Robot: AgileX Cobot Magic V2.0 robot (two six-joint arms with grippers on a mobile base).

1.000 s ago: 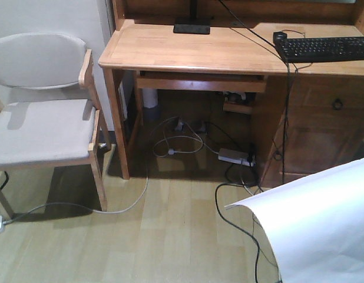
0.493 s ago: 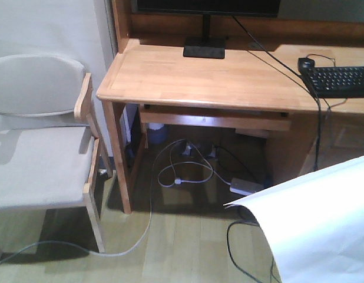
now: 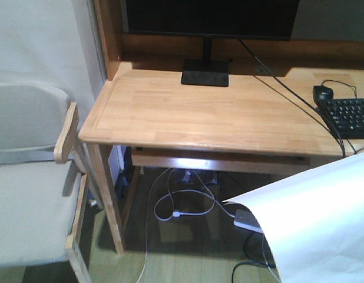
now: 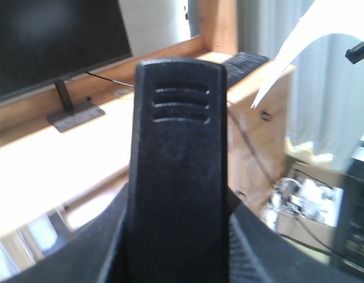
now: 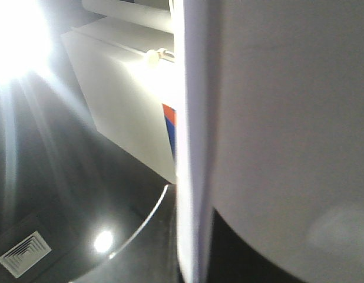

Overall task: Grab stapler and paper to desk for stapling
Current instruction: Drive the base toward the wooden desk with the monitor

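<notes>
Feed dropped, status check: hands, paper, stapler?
Both hands unseen. Paper aloft, short of desk. Black ridged shape, maybe stapler, fills left wrist view. Keyboard at desk's right.

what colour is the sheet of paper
Plain white; the paper shows best in the exterior front-facing view.

My left gripper, dark curved fingers at the lower frame edge, clasps the small black ridged stapler; my right gripper is hidden.

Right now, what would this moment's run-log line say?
phase: carry, facing desk | stapler: in left pincer | paper: aloft at right, corner curling, not on desk
</notes>
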